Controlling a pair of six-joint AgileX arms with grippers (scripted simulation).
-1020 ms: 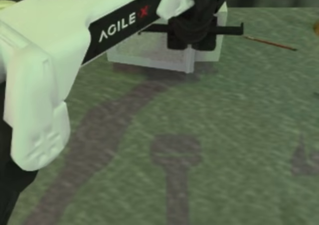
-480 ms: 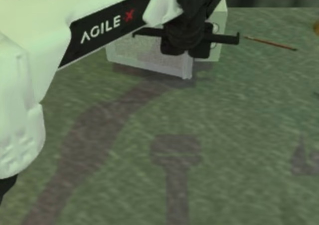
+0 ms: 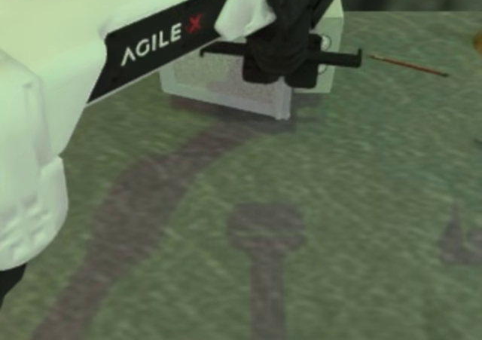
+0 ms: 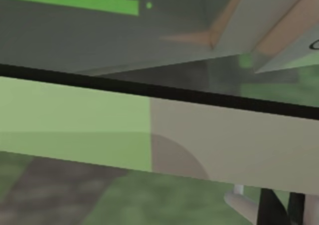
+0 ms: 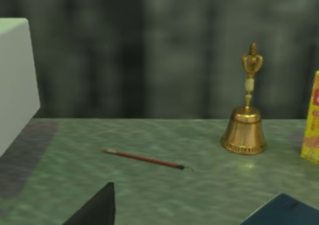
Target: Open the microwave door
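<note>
The microwave (image 3: 248, 76) sits at the back of the green bench (image 3: 339, 204), a bit left of the middle in the top view. The left gripper (image 3: 282, 61) is right in front of the microwave door (image 3: 218, 80), by its right edge (I cannot tell if it is holding anything). In the right wrist view, a thin red brush (image 5: 144, 159) lies near a gold bell (image 5: 245, 120).
</note>
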